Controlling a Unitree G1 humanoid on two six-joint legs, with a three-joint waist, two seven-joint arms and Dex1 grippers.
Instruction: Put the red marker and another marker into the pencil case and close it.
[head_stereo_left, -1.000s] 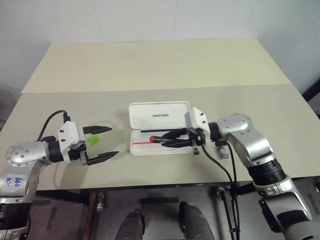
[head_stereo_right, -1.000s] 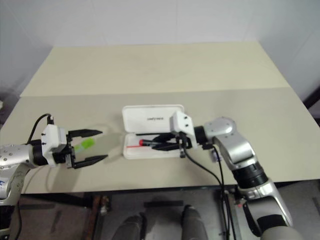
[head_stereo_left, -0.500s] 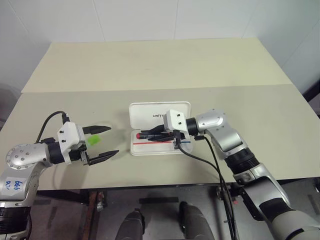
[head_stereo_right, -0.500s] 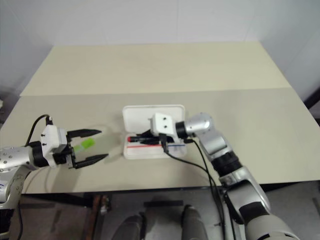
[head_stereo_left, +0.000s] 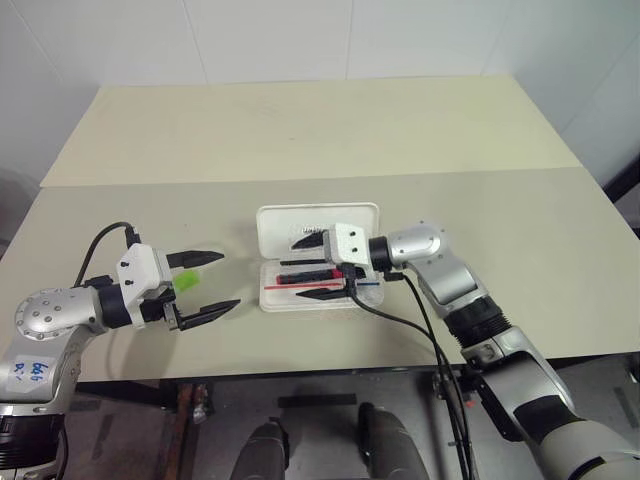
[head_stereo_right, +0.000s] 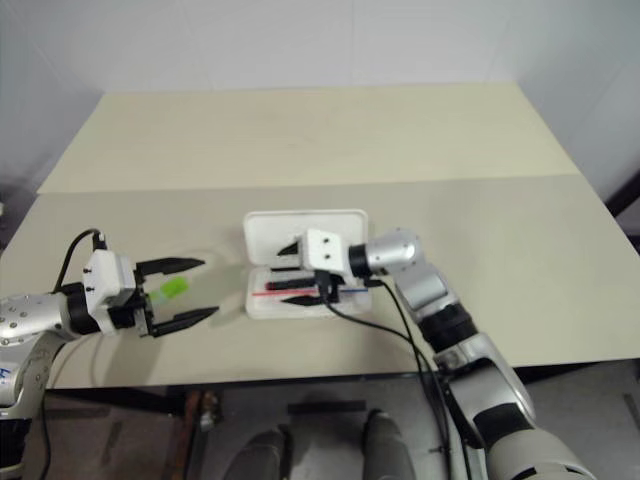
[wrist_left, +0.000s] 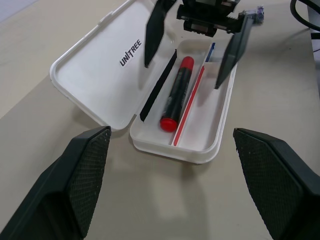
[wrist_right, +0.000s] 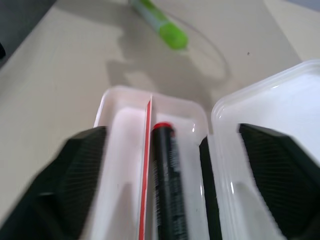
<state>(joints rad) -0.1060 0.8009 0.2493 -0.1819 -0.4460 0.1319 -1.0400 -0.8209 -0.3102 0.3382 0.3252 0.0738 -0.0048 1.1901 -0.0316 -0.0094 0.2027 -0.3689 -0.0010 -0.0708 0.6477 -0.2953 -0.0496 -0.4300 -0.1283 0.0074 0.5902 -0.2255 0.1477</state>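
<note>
**Red marker in the open case, both grippers spread**

The pencil case (head_stereo_left: 318, 262) lies open at the centre of the beige surface (head_stereo_left: 300, 130), its lid folded back toward the top of the frame with the lettering showing. The red marker (wrist_left: 177, 93) lies lengthwise in the tray of the case, beside the thin red stripe, its red end toward the left of the head-camera frame. The right gripper (head_stereo_left: 312, 267) hangs over the case from the right, its two black fingers spread wide, one over the lid and one over the front edge of the tray; the marker lies free between them, not pinched.

The green marker (head_stereo_left: 186, 282) lies on the surface at the left of the frame, well apart from the case. The left gripper (head_stereo_left: 210, 282) is just beside it, fingers spread wide and holding nothing, pointing toward the case.
</note>
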